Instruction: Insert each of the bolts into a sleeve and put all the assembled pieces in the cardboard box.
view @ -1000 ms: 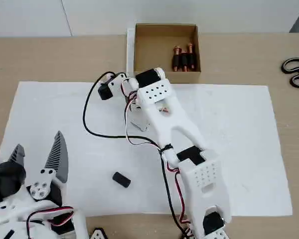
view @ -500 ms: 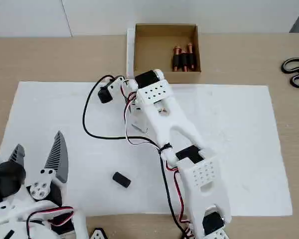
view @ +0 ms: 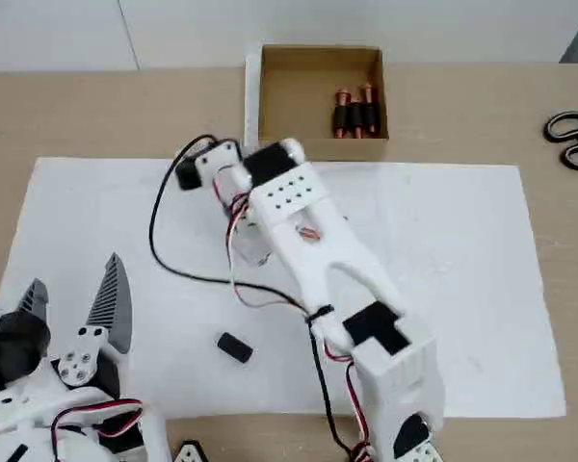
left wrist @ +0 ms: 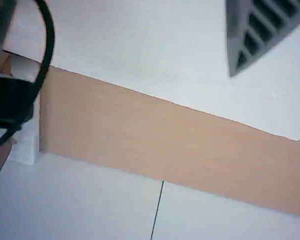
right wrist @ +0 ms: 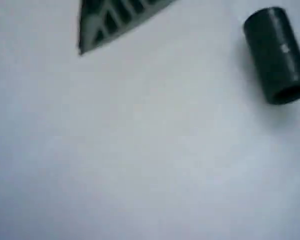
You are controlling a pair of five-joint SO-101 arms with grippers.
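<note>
Paper-covered counter (view: 77, 106): lone sleeve (view: 234, 346) lies right of left tool (view: 74, 272), spread wide; right tool (right wrist: 110, 22) state untellable. Likely grasp: straddle sleeve crosswise, close mid-barrel, avoid rolling.

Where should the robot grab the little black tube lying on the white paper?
Around the middle of the sleeve, coming straight down from above. It lies on its side on the paper, so both long curved sides are free to pinch.
</note>
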